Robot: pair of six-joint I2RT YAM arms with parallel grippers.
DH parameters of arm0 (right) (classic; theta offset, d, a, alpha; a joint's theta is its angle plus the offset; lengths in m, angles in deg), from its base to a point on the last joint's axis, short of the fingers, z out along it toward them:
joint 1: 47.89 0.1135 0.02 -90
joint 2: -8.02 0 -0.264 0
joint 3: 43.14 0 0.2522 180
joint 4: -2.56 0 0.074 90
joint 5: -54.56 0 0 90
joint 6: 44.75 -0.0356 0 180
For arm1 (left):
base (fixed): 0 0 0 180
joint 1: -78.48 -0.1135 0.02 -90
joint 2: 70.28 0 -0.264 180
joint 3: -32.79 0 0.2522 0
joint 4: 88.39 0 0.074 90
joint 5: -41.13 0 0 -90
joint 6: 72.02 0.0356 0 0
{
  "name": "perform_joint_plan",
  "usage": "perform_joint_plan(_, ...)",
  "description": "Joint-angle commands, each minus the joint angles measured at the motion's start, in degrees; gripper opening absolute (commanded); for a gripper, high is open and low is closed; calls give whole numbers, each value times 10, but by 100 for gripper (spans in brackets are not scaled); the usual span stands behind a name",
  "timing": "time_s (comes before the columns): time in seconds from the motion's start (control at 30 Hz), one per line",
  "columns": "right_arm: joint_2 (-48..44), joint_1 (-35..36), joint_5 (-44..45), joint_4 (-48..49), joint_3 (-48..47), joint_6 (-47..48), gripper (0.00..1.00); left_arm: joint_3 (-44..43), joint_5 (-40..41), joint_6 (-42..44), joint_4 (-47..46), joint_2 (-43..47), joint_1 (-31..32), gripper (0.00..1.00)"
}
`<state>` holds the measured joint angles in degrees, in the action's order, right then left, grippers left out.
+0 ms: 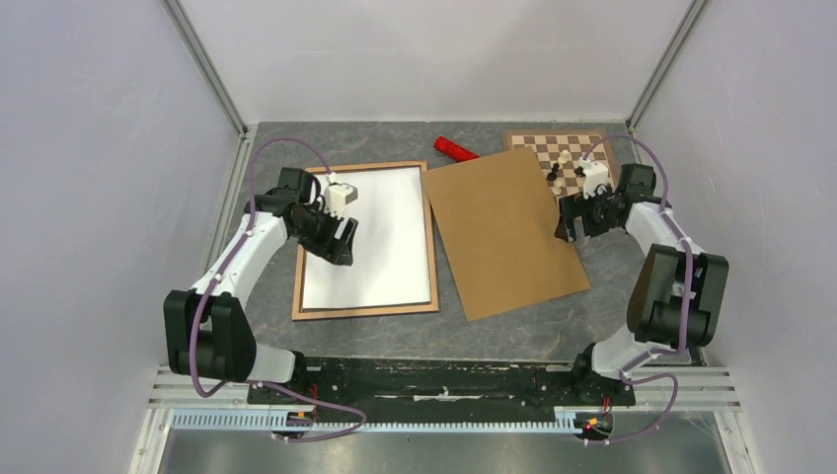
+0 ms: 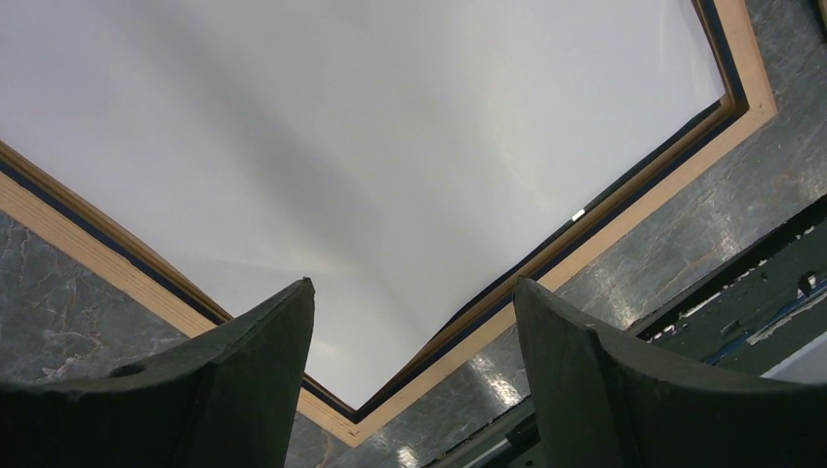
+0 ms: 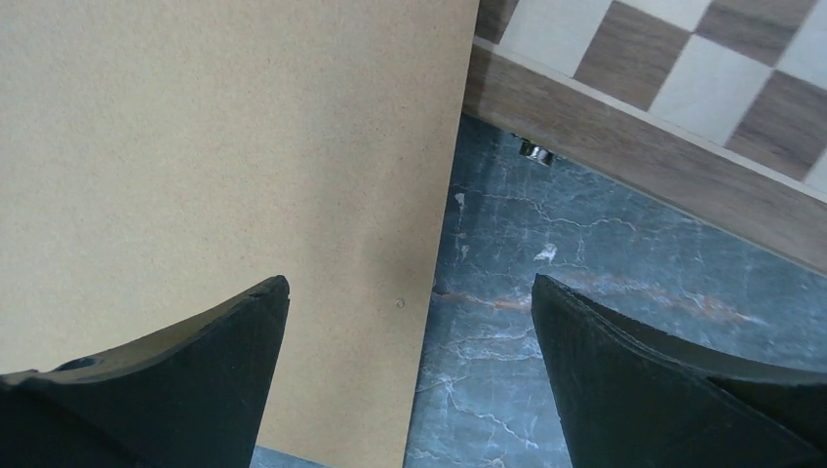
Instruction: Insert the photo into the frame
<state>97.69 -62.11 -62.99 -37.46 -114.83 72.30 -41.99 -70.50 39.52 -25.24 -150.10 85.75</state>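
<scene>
Hovering with its fingers spread, the left pincer (image 2: pixel 410 292) hangs over the photo (image 2: pixel 390 146), which lies white side up within the frame (image 2: pixel 673 168) on the tabletop (image 1: pixel 513 331). The right pincer (image 3: pixel 410 283), likewise spread, hangs over the edge of the brown panel (image 3: pixel 215 146), near the chessboard (image 3: pixel 683 58).

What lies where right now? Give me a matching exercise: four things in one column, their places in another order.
Things
1. white-backed rectangular photo print
2. plain brown fibreboard panel
3. short red cylinder
4. square wooden chessboard

Places
A. far right, with chess pieces standing on it
B. far side, just beyond the panel's far edge
C. inside the light brown wooden frame, white side up
D. centre, between the frame and the chessboard

Pairs: 1-C, 2-D, 3-B, 4-A
</scene>
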Motion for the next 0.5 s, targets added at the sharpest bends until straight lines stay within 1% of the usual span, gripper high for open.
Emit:
perform_joint_plan(0.0,42,-16,-67,-42,-42,64,98,-19,-23,-27,-11,14,6,82)
perform_joint_plan(0.13,85,-30,-110,-65,-63,90,98,-20,-25,-35,-11,8,9,82)
perform_joint_plan(0.27,129,-43,-155,-93,-82,117,95,-23,-24,-42,-14,5,12,82)
perform_joint_plan(0.47,168,-50,-184,-108,-83,140,93,-26,-20,-40,-14,0,14,82)
